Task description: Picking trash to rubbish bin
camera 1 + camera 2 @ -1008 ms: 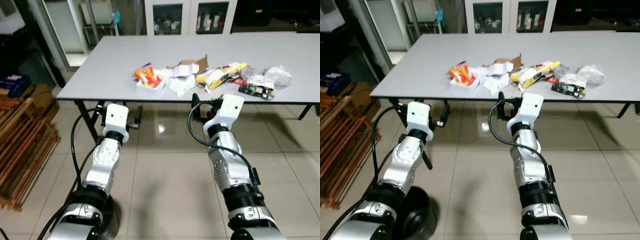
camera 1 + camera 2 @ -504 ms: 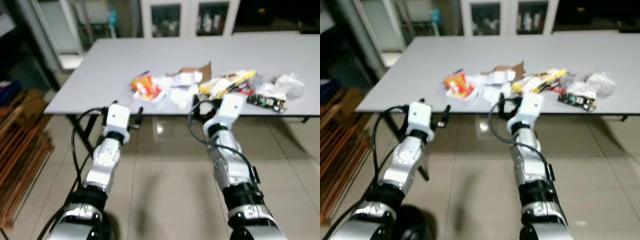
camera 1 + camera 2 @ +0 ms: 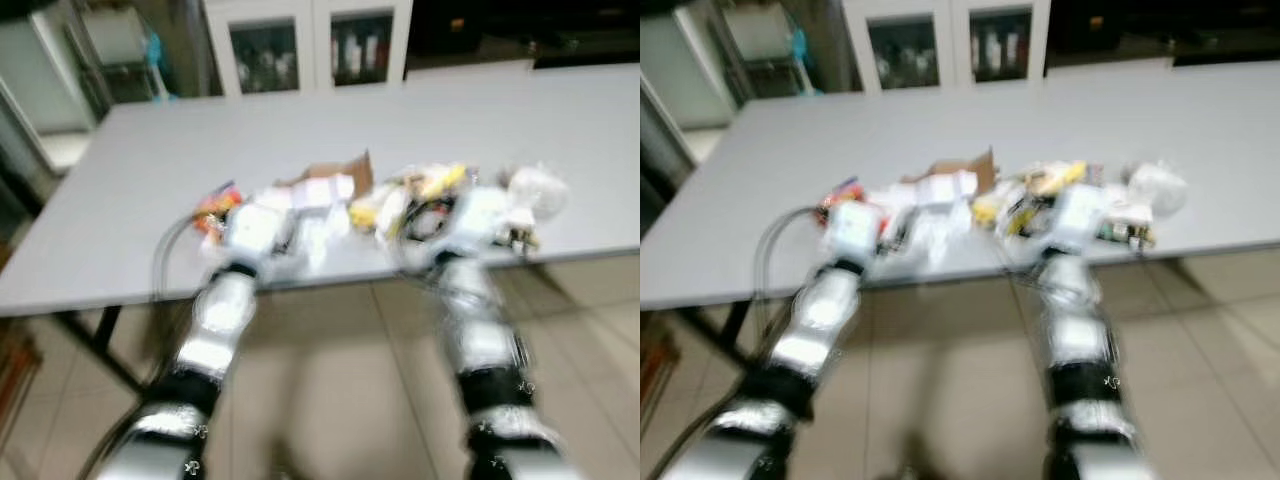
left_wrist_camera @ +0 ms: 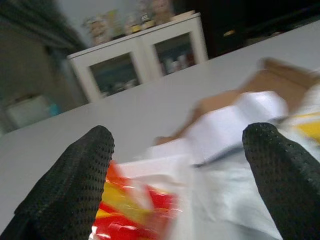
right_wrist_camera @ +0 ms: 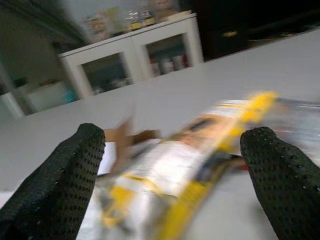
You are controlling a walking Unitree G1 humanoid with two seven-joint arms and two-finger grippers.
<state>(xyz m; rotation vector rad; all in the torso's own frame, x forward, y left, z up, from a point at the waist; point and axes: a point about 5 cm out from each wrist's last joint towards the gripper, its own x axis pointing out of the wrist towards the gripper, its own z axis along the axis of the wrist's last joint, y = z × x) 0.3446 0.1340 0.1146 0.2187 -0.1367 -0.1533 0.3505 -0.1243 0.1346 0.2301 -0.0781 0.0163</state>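
One grey table (image 3: 120,190) is seen, and on it one loose heap of trash; the blur prevents an exact count of its pieces. Within the heap, one red and yellow wrapper (image 4: 131,212), one torn brown cardboard piece (image 3: 345,172), one white box (image 4: 235,120), one yellow and white packet (image 5: 200,150) and one clear crumpled bag (image 3: 535,185) can be made out. One white cabinet (image 3: 310,45) with two glass doors is counted behind the table.
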